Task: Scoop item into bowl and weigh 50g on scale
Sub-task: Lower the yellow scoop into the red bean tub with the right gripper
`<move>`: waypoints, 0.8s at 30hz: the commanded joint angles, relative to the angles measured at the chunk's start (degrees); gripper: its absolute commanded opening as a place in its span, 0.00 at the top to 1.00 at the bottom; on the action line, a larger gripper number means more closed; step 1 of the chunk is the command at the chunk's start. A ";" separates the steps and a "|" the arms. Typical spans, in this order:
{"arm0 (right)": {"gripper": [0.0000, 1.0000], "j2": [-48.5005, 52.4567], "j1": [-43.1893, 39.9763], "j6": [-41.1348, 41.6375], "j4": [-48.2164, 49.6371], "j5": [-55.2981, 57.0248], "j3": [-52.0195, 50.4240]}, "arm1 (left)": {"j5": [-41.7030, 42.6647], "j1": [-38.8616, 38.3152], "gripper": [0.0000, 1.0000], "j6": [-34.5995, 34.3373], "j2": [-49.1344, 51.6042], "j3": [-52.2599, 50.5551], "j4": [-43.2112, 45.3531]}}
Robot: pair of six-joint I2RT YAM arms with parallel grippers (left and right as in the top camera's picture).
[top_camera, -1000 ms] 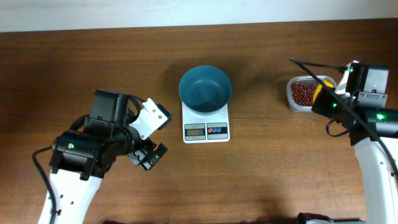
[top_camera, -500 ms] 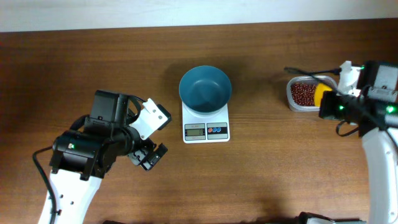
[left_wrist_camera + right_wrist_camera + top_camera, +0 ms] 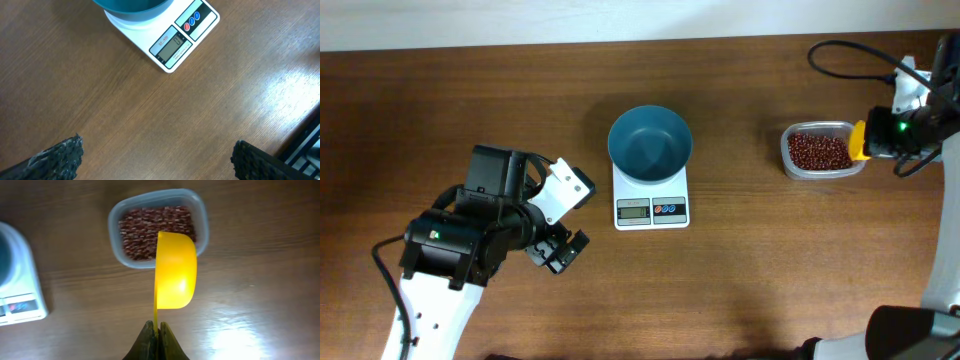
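The teal-blue bowl (image 3: 650, 144) stands empty on the white scale (image 3: 651, 205), whose display and buttons show in the left wrist view (image 3: 172, 44). The red-brown beans (image 3: 818, 151) lie in a clear plastic tub (image 3: 790, 166) at the right; they also show in the right wrist view (image 3: 142, 232). My right gripper (image 3: 156, 327) is shut on the handle of a yellow scoop (image 3: 175, 272), held on edge over the tub's near rim. In the overhead view the scoop (image 3: 859, 140) is at the tub's right end. My left gripper (image 3: 560, 252) is open and empty, left of the scale.
The table's far edge meets a white wall at the top of the overhead view. A black cable (image 3: 850, 50) loops above the tub beside the right arm. Bare wood lies under the left gripper (image 3: 160, 165).
My right arm has moved right and toward the table's back, carrying the scoop from above the tub's middle to its right end. The left arm has not moved.
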 commanded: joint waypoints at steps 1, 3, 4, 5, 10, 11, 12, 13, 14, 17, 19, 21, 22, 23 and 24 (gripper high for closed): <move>0.96 4.72 0.96 -0.37 0.35 3.45 0.76 | 0.00 0.35 0.01 1.09 0.39 1.05 0.09; 0.96 7.63 2.40 -0.63 0.00 5.70 0.76 | 0.00 0.35 0.01 1.09 0.39 1.05 0.09; 0.96 9.03 3.21 -1.01 0.35 7.06 0.76 | -0.02 0.35 0.01 1.09 0.39 1.07 0.09; 0.96 10.14 3.98 -0.98 1.31 8.13 0.76 | 0.00 0.35 0.01 1.09 0.39 1.05 0.09; 0.96 12.26 5.55 -2.49 9.07 9.68 0.76 | 0.00 0.35 0.01 1.09 0.39 1.07 0.09; 0.96 12.92 5.57 -4.09 9.33 10.36 0.76 | -0.02 0.35 0.01 1.09 0.39 1.05 0.09; 0.96 13.35 5.57 -4.52 9.33 10.91 0.76 | 0.00 0.35 0.01 1.09 0.39 1.05 0.09; 0.96 13.75 5.57 -5.14 9.33 11.39 0.76 | 0.00 0.35 0.01 1.09 0.39 1.05 0.09; 0.96 14.25 5.57 -5.51 9.42 11.63 0.76 | 0.00 0.35 0.01 1.09 0.39 1.05 0.09; 0.96 15.63 5.57 -5.53 10.40 11.80 0.76 | 0.00 0.35 0.01 1.09 0.39 1.05 0.09; 0.96 16.50 5.57 -5.95 11.39 11.80 0.76 | 0.00 0.35 0.01 1.09 0.39 1.05 0.09; 0.96 17.62 5.60 -5.92 11.74 12.00 0.70 | 0.00 0.35 0.01 1.09 0.39 1.05 0.09; 0.96 17.99 5.62 -5.92 11.47 12.00 0.66 | 0.00 0.35 0.01 1.09 0.39 1.05 0.09; 0.96 18.40 5.62 -5.92 11.41 12.00 0.63 | 0.00 0.35 0.01 1.09 0.39 1.05 0.09; 0.96 18.82 5.62 -5.92 11.43 12.00 0.63 | 0.00 0.35 0.01 1.09 0.39 1.05 0.09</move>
